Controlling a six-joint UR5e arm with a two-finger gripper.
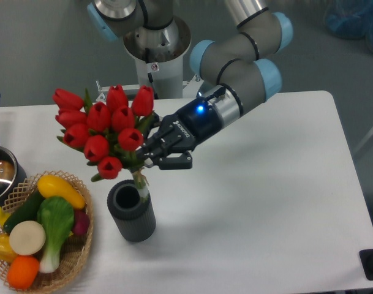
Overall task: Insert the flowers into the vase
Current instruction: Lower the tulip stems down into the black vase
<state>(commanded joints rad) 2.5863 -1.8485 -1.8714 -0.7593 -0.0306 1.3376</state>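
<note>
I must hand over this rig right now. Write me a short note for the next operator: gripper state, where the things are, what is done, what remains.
Gripper: shut on the tulip bunch, holding it just below the heads.
Tulip bunch: nearly upright above the vase; stem ends are at the vase mouth, near its right rim.
Vase: upright on the table, right of the wicker basket.
Done: bunch picked up and brought over the vase.
Left: lower the stems fully in, open the gripper, retreat.

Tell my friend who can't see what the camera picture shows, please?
A robot gripper holds a bunch of red flowers upright, with the stems just above the open top of a dark ribbed vase on a white table. A wicker basket of colourful vegetables sits at the left.
</note>
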